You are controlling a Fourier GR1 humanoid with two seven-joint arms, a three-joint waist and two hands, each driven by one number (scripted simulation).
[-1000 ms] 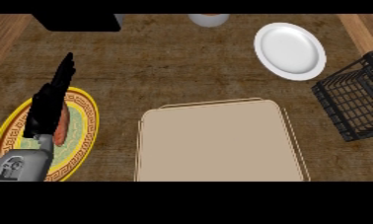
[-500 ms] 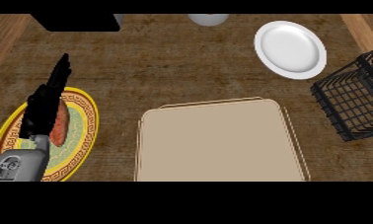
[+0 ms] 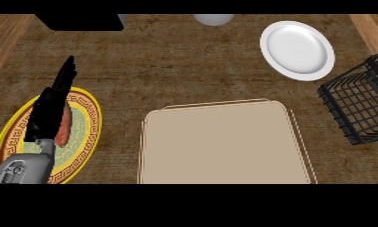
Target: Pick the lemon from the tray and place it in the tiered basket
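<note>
At tabletop's left edge, left hand over yellow plate, fingers straight, holding nothing; tray to its right, no lemon visible; tiered basket far right.

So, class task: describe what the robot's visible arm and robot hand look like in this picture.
Only one arm shows, at the lower left: a grey forearm with a boxy, panelled casing, ending in a slim black robot hand with long, narrow fingers. No cables or markings can be made out.

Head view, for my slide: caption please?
Left hand open over yellow plate; beige tray, white plate, black basket.
</note>
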